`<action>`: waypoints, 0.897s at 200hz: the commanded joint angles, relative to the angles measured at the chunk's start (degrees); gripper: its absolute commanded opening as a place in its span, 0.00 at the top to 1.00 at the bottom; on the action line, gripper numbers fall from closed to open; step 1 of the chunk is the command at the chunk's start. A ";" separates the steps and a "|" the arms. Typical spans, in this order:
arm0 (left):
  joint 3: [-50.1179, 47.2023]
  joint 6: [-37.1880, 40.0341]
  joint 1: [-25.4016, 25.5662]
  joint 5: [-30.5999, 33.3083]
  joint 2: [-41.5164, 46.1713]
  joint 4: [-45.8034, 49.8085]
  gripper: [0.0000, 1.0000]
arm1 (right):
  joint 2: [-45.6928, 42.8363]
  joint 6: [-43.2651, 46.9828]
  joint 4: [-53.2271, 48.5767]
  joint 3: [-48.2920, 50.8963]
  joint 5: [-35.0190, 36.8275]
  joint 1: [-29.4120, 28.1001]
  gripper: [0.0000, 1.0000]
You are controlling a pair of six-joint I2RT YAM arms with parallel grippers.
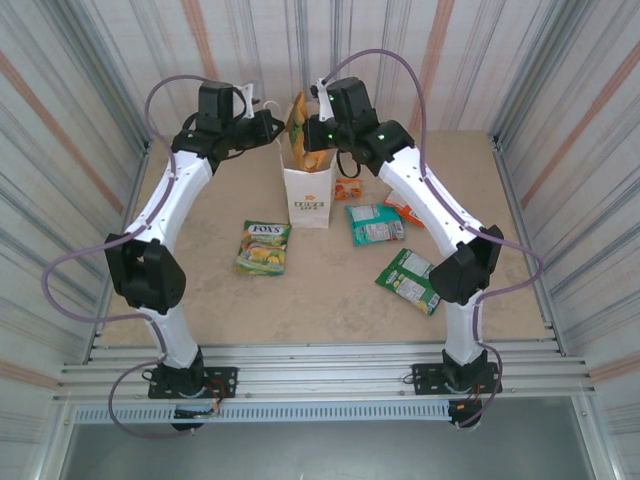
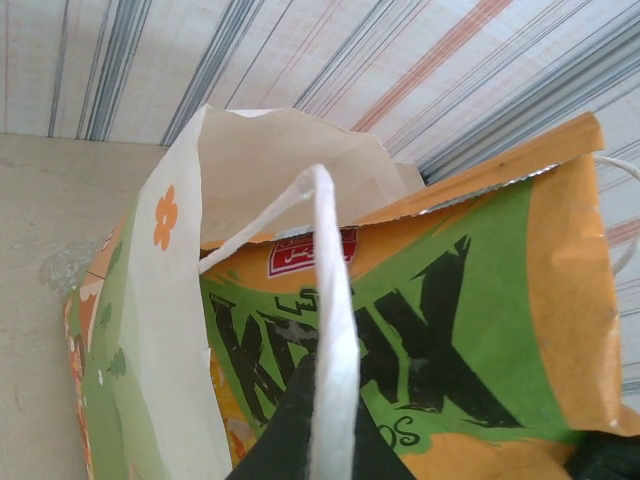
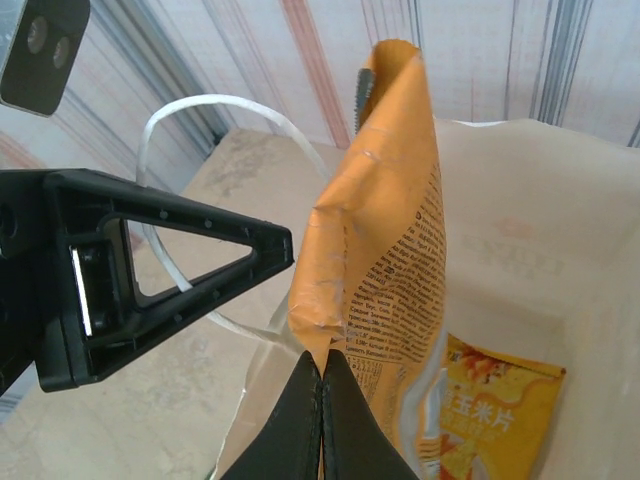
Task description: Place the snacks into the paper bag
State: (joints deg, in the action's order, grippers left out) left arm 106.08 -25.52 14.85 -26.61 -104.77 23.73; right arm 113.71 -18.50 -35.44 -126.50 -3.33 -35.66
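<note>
At desk's (image 1: 200,300) far middle: right claw (image 3: 320,365) pinched tight on Krax packet (image 3: 380,230), upright in mouth of paper bag (image 1: 308,195). Left claw (image 2: 300,420) clamped on bag handle (image 2: 330,300). FOX'S packet (image 1: 263,247) flat on desk.

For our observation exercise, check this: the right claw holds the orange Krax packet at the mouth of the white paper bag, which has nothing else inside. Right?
No. The right claw does hold the Krax packet at the mouth of the paper bag, but the bag is not otherwise empty: the right wrist view shows a yellow-orange packet already inside.
</note>
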 commanded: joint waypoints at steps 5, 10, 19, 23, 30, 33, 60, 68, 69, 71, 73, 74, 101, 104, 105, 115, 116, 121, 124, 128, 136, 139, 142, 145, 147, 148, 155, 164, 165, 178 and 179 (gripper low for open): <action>-1.51 -0.32 0.29 -0.87 3.40 -0.83 1.00 | -0.44 -3.55 1.73 0.59 -1.39 -0.42 1.00; -1.58 -0.34 0.28 -0.88 3.59 -0.88 1.00 | 0.01 -3.99 1.90 0.41 -1.37 -0.30 1.00; -1.92 -0.32 0.32 -0.74 3.96 -0.96 1.00 | 0.99 -4.55 2.29 0.03 -1.32 -0.29 1.00; -1.93 -0.32 0.35 -0.81 4.05 -0.96 1.00 | 1.48 -4.69 2.38 -0.25 -1.35 -0.27 1.00; -1.95 -0.32 0.31 -0.77 4.20 -0.88 1.00 | 2.56 -5.04 2.31 -1.04 -1.35 -0.28 1.00; -1.96 -0.32 0.34 -0.77 4.22 -0.87 1.00 | 2.96 -5.18 2.24 -1.50 -1.45 -0.26 1.00; -2.01 -0.63 0.43 -0.98 4.65 -0.88 1.00 | 7.98 -6.25 1.12 -6.65 -3.01 -0.16 1.00; -2.04 -0.76 0.44 -1.02 4.77 -0.92 1.00 | 9.34 -6.64 0.99 -8.01 -3.62 -0.26 1.00; -1.99 -0.76 0.40 -1.09 4.81 -0.94 1.00 | 9.56 -6.73 0.99 -8.17 -3.66 -0.23 1.00; -2.08 -0.76 0.47 -1.10 4.83 -0.96 1.00 | 9.83 -6.86 0.94 -8.40 -3.82 -0.21 1.00; -2.01 -0.72 0.49 -1.08 4.79 -0.96 1.00 | 10.08 -6.93 0.93 -8.72 -3.97 -0.22 1.00; -1.97 -0.74 0.51 -1.08 4.77 -0.96 1.00 | 10.23 -6.96 0.92 -8.83 -4.05 -0.30 1.00; -1.86 -0.68 0.53 -0.99 4.99 -0.92 1.00 | 12.93 -7.34 -0.51 -11.12 -3.87 -0.46 1.00; -1.85 -0.67 0.52 -0.89 4.99 -0.80 1.00 | 13.07 -7.28 -0.73 -11.08 -3.65 -0.39 1.00; -1.85 -0.67 0.48 -0.89 5.00 -0.79 1.00 | 13.18 -7.31 -0.84 -11.07 -3.59 -0.38 1.00; -1.76 -0.67 0.51 -0.73 4.96 -0.73 1.00 | 13.55 -7.41 -1.98 -11.05 -3.01 -0.04 1.00; -1.76 -0.67 0.52 -0.68 4.94 -0.71 1.00 | 13.60 -7.46 -2.08 -11.05 -2.96 0.01 1.00; -1.76 -0.67 0.53 -0.72 4.93 -0.70 1.00 | 13.89 -7.58 -2.76 -11.10 -2.70 0.16 1.00; -1.72 -0.67 0.53 -0.66 4.88 -0.70 1.00 | 13.92 -7.72 -3.21 -11.06 -2.56 0.26 1.00; -1.61 -0.67 0.50 -0.61 4.86 -0.62 1.00 | 14.07 -7.79 -3.81 -11.05 -2.39 0.44 1.00; -1.73 -0.72 0.50 -0.42 4.86 -0.57 1.00 | 14.34 -7.91 -5.05 -11.06 -1.81 0.83 1.00; -1.71 -0.68 0.50 -0.39 4.84 -0.53 1.00 | 14.45 -7.94 -5.38 -11.12 -1.62 0.96 1.00; -1.63 -0.67 0.51 -0.31 4.84 -0.45 1.00 | 14.44 -8.01 -5.99 -11.06 -1.28 1.11 1.00; -1.63 -0.61 0.51 -0.29 4.84 -0.35 1.00 | 14.51 -8.04 -6.41 -11.10 -0.97 1.22 1.00; -1.64 -0.59 0.50 -0.22 4.84 -0.30 1.00 | 14.52 -7.97 -6.71 -11.08 -0.75 1.34 0.99; -1.65 -0.59 0.52 -0.21 4.84 -0.28 1.00 | 14.52 -7.97 -6.71 -11.08 -0.75 1.34 0.99; -1.60 -0.45 0.45 0.10 4.92 -0.10 1.00 | 14.53 -8.00 -7.78 -11.14 0.14 1.72 0.93; -1.67 -0.31 0.48 0.34 4.95 0.13 1.00 | 14.44 -7.97 -8.90 -11.24 1.19 2.21 0.85; -1.67 -0.31 0.51 0.38 4.99 0.16 1.00 | 14.39 -8.00 -9.01 -11.28 1.34 2.23 0.84; -1.59 0.15 0.53 0.79 5.09 0.73 0.99 | 13.98 -7.24 -11.13 -12.36 3.37 2.80 0.69; -1.58 0.18 0.53 0.83 5.05 0.76 0.99 | 13.98 -7.24 -11.13 -12.36 3.37 2.80 0.69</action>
State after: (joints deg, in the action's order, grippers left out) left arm 104.42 -25.71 15.14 -26.44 -102.76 23.77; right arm 127.59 -25.61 -41.39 -135.57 -4.23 -34.33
